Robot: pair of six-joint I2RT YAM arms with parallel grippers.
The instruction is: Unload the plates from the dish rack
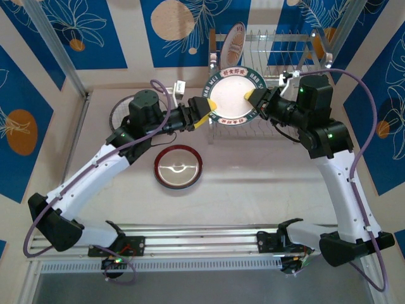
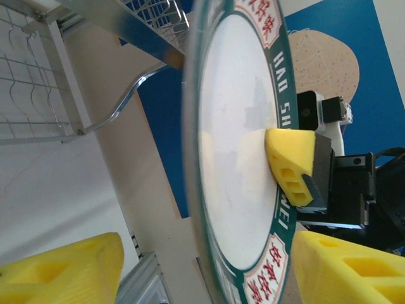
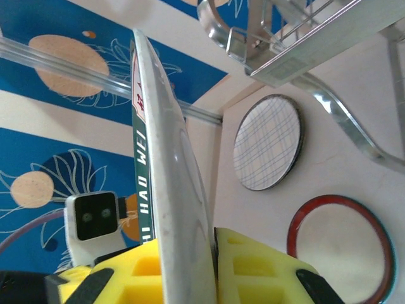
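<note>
both arms stretched forward, wrists turned inward; left gripper jaws apart; right gripper clamped

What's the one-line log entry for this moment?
stage: handover by dish rack | right gripper: shut on green-rimmed plate | left gripper: open, straddling its opposite rim | table: red-rimmed plate, plaid plate

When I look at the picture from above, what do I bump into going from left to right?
Plaid round plate → red-rimmed round plate → left gripper → green-rimmed white plate, held face up → right gripper.
</note>
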